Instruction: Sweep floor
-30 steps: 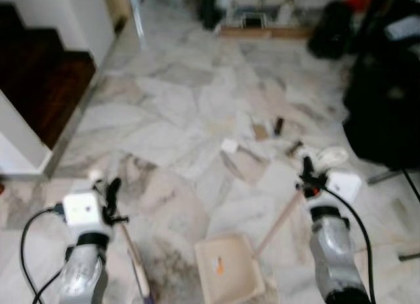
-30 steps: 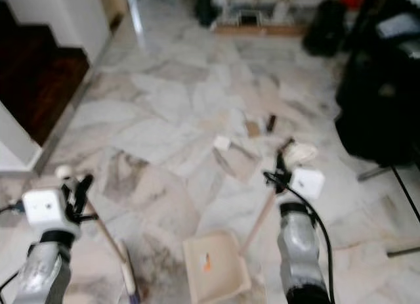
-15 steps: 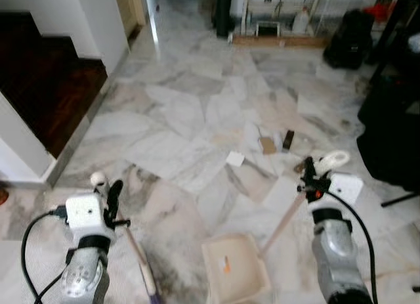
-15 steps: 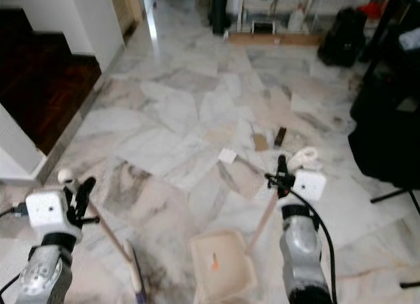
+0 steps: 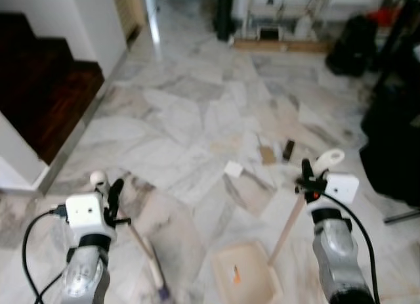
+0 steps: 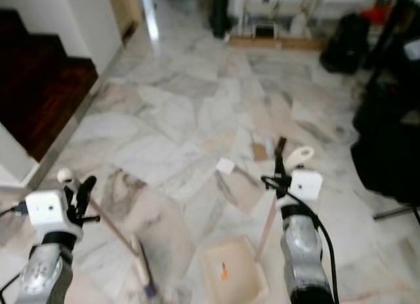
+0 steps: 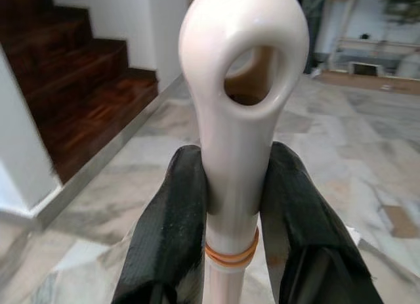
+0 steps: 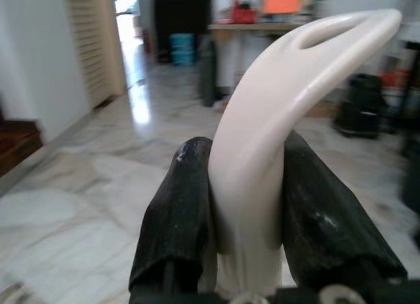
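Your left gripper [image 7: 230, 205] clamps one broom [image 5: 141, 248]; your right gripper [image 8: 246, 205] clamps one dustpan [image 5: 246, 278], three litter scraps [image 5: 233, 168] lying beyond it.

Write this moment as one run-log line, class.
left gripper: shut on broom handle | right gripper: shut on dustpan handle | dustpan: on floor | scraps: ahead, unswept

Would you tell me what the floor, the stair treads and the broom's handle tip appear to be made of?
Floor: polished marble or marble-look tile, veined and glossy. Stair treads: dark varnished wood, probably. Broom handle tip: smooth glossy cream plastic, moulded with a hanging hole, clamped by the left gripper.
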You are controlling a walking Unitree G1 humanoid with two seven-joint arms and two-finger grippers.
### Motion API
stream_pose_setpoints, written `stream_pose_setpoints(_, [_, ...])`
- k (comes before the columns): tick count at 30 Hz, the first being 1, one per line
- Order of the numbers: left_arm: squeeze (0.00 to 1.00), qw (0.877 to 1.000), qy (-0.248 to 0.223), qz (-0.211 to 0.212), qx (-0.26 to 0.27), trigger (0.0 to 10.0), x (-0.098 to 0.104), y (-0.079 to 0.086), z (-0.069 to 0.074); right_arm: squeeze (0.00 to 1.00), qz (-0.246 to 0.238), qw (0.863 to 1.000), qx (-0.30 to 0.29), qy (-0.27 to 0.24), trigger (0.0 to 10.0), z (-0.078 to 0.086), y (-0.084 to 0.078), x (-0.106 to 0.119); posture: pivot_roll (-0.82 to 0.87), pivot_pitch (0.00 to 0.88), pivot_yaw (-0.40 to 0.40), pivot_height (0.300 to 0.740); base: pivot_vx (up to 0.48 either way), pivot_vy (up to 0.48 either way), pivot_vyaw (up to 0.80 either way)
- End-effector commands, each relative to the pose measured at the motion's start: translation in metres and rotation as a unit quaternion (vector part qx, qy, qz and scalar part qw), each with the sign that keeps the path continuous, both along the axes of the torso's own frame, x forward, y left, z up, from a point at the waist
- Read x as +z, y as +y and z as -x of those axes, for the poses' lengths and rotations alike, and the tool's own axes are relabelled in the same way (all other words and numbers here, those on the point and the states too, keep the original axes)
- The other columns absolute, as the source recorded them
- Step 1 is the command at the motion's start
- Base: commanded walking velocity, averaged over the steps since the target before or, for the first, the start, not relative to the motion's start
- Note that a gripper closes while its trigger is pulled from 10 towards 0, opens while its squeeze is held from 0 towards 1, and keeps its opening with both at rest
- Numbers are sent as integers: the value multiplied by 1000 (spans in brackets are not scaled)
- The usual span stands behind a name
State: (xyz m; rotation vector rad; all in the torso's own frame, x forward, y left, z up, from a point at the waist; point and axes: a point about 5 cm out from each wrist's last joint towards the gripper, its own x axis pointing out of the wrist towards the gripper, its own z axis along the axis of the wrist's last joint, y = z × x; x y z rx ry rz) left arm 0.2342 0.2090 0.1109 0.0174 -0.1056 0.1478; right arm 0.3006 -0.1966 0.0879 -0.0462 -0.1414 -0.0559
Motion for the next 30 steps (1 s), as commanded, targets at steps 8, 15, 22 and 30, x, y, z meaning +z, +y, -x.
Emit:
stream_pose_setpoints(8, [0,1000,-11,-16,6,10000,5,4,1,0,3,1000,14,-20,10000,-2,4,8,5,56,-17,740,291,0,0])
stream_pose_setpoints(15, [0,1000,-11,-16,5,10000,5,4,1,0,2,999,25,-24,10000,-2,9,9,5,58,-17,740,292,0,475])
stream_pose_setpoints(22, [0,1000,-10,-17,6,10000,5,4,1,0,2,999,25,-22,10000,-2,7,9,5,58,-17,740,292,0,0])
stream_pose_setpoints(30, [0,1000,-10,-17,1,10000,5,2,0,0,3,999,30,-23,10000,-3,10,9,5,58,-17,740,291,0,500])
